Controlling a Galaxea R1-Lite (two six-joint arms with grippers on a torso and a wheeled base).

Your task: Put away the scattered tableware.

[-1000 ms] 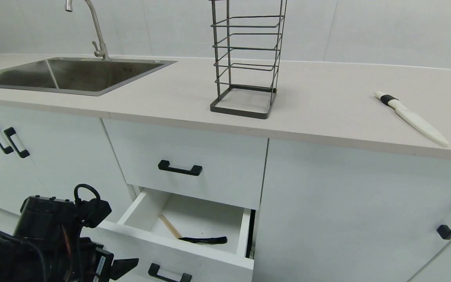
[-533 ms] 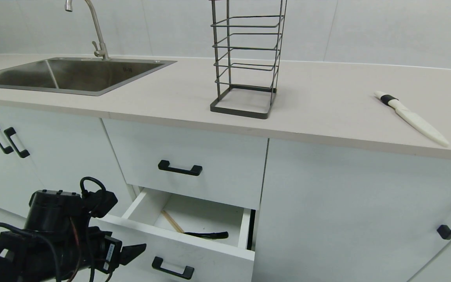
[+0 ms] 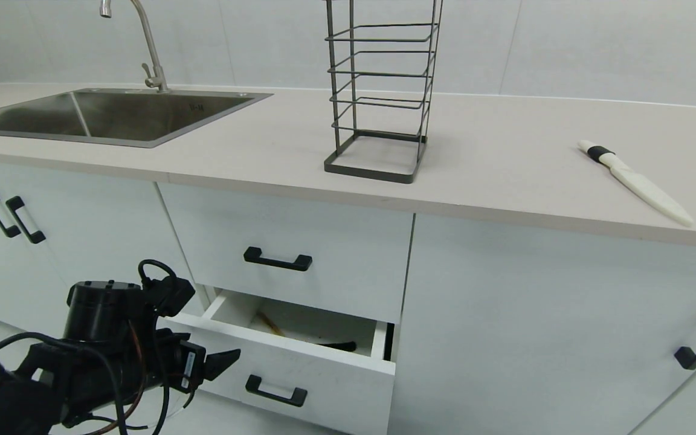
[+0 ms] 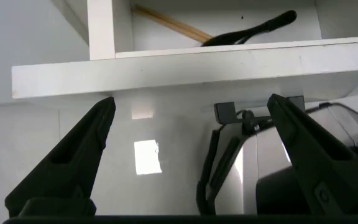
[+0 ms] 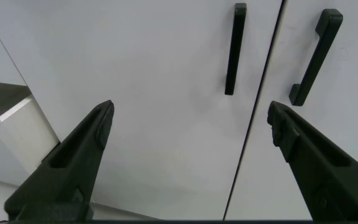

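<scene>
Seems to be shutting the lower drawer (image 3: 297, 362), found part open under the countertop (image 3: 505, 169) with a wooden chopstick (image 4: 169, 23) and a black utensil (image 4: 253, 31) lying inside. Holds the left gripper (image 4: 191, 102) spread wide and empty at the drawer's front panel, just above and beside its black handle (image 3: 276, 391); cannot say for sure whether it touches the panel. Holds the right gripper (image 5: 191, 107) likewise released and empty, facing a pair of white cabinet doors (image 5: 166, 93).

Probably calls next for a straight, even push on the flat of the panel until flush with the upper drawer (image 3: 287, 241), without hooking a finger on the handle. Leaves the white knife (image 3: 635, 182) out on the countertop's right side, near the front edge, so likely means reopening the drawer or finding it another home.

Shows also a tall black wire rack (image 3: 381, 96) standing mid-counter and a steel sink (image 3: 142, 115) with its faucet (image 3: 145, 42) far to the left. Sees nothing between panel and cabinet face to block the push; judges the utensils low enough not to snag.
</scene>
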